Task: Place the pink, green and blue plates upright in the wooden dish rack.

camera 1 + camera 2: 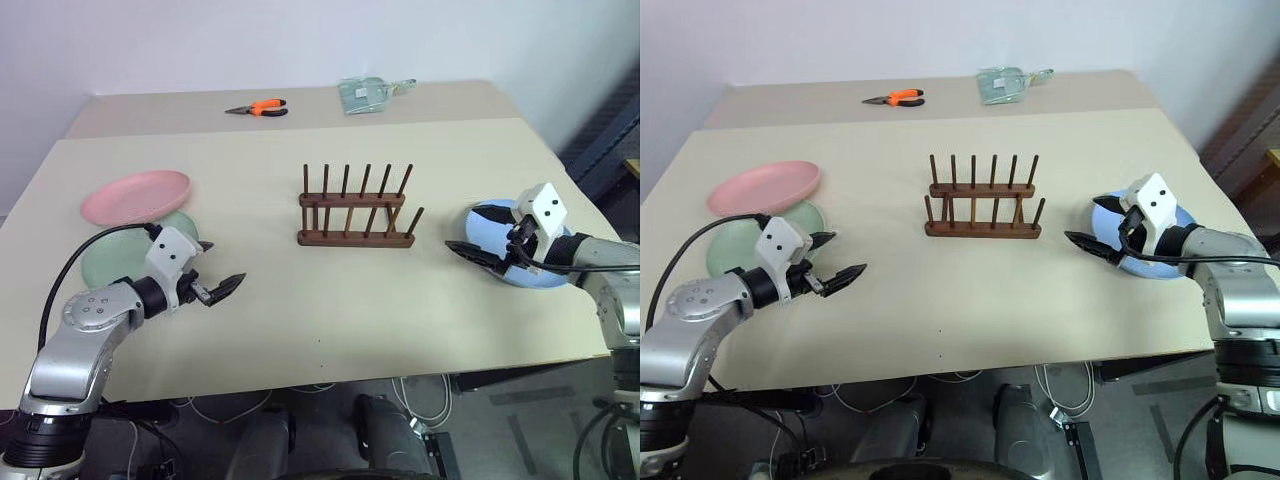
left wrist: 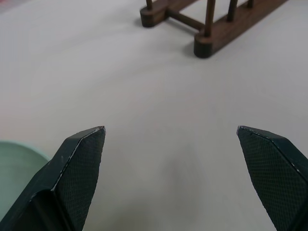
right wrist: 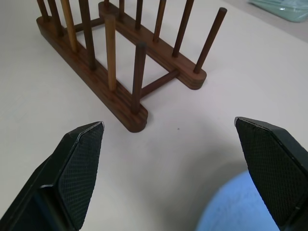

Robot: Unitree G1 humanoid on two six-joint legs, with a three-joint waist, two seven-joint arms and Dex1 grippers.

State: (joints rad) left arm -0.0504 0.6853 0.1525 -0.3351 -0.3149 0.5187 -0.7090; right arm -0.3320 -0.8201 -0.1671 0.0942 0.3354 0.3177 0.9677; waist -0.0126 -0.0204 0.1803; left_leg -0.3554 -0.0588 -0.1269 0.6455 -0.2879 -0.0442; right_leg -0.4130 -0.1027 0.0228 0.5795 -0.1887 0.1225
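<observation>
The wooden dish rack [image 1: 357,208] stands empty mid-table, its pegs upright. At the left, the pink plate [image 1: 136,195] lies flat, overlapping the far rim of the green plate [image 1: 110,265]. My left gripper [image 1: 222,261] hovers just right of the green plate, open and empty, pointing toward the rack [image 2: 211,29]; the green rim [image 2: 14,163] shows beside one finger. At the right, the blue plate [image 1: 535,275] lies flat under my right wrist. My right gripper [image 1: 468,230] is open over its left edge, aimed at the rack [image 3: 110,62], with the blue rim [image 3: 236,207] below.
Orange-handled pliers [image 1: 260,108] and a clear greenish packet [image 1: 368,95] lie at the far side of the table. The beige table [image 1: 330,320] has bare surface between both grippers and the rack; its front edge runs close below the arms.
</observation>
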